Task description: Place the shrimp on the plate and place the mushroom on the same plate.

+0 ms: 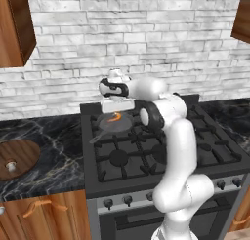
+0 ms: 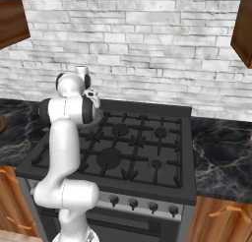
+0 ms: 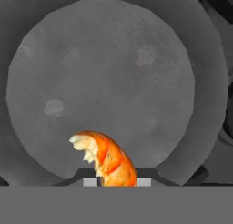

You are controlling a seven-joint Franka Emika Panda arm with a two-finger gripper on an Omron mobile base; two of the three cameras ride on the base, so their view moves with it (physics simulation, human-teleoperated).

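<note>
Light: even, soft, no clear source
Shadows: faint
Glare: pale sheen on arm
Sharpness: coarse, slightly blurred rendering

The gripper [image 3: 117, 182] is hanging just over the dark frying pan [image 1: 113, 123] on the stove's [image 1: 161, 156] rear left burner with the shrimp [image 3: 107, 159] lying between its fingertips, while the burner grates ahead and the marble counter [image 1: 44, 151] toward the wooden board [image 1: 17, 158] and mushroom [image 1: 10, 165] are lying open.
</note>
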